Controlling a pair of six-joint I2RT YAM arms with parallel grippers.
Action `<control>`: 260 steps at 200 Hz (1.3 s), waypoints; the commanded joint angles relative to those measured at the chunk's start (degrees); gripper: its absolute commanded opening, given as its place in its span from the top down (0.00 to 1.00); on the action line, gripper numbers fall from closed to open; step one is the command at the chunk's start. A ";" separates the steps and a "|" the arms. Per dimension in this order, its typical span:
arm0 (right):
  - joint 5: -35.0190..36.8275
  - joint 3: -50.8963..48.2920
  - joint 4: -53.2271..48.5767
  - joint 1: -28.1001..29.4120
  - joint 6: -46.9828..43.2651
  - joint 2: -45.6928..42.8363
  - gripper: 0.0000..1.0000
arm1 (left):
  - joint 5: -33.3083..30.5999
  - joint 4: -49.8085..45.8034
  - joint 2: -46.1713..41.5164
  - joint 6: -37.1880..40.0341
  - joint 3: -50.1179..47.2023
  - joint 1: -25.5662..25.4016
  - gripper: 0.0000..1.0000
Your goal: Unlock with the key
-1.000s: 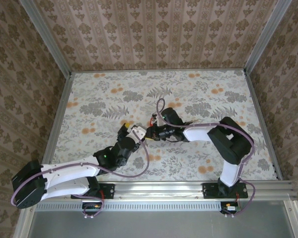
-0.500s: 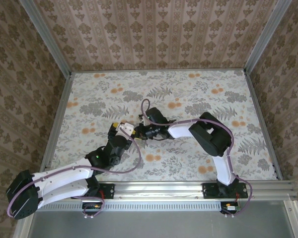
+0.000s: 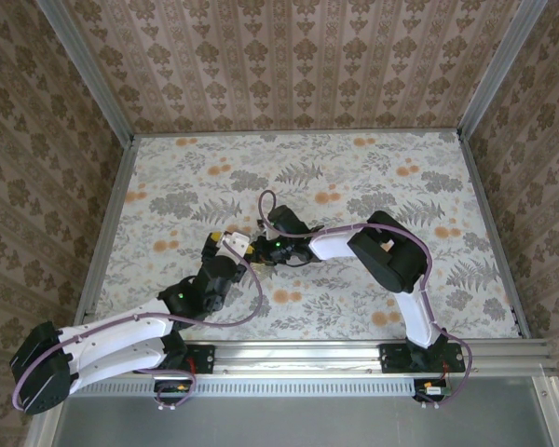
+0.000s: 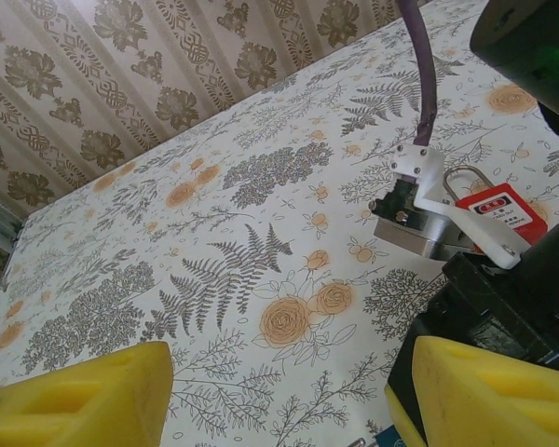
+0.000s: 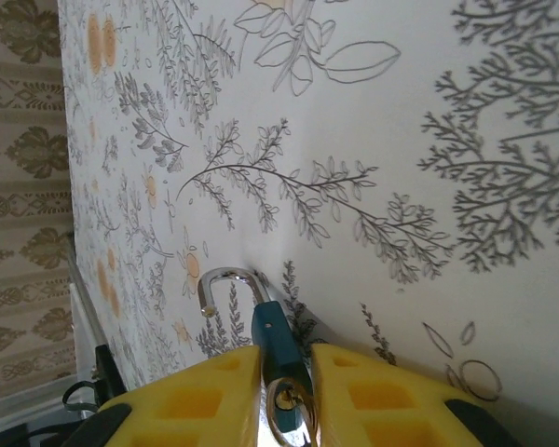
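Right wrist: key [image 5: 272, 337] sits between the right hand [image 5: 286, 377] pads, teal padlock with an open metal shackle [image 5: 225, 282] just beyond them. The gap is narrow, and I can't tell whether the pads actually grip it.

Left wrist: left hand [image 4: 279, 396] is spread wide with nothing in it. Red padlock [image 4: 499, 212] lies ahead-right, clear of its fingers.

Top: both hands nose to nose, mid-worktop.
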 commanded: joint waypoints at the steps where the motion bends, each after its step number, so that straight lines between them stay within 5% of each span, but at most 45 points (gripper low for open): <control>1: 3.63 -0.05 -5.67 0.58 -1.44 -0.54 0.72 | 0.90 -0.16 -1.02 -1.09 -0.78 0.47 0.31; 156: 9.74 -1.36 -17.80 -0.80 -9.12 -12.59 0.57 | 1.97 -0.63 -0.74 -1.76 0.21 2.56 0.27; 260: 12.90 -13.25 -26.07 -9.38 -13.65 -34.55 0.53 | 13.20 -4.12 14.37 -9.56 7.03 14.05 0.23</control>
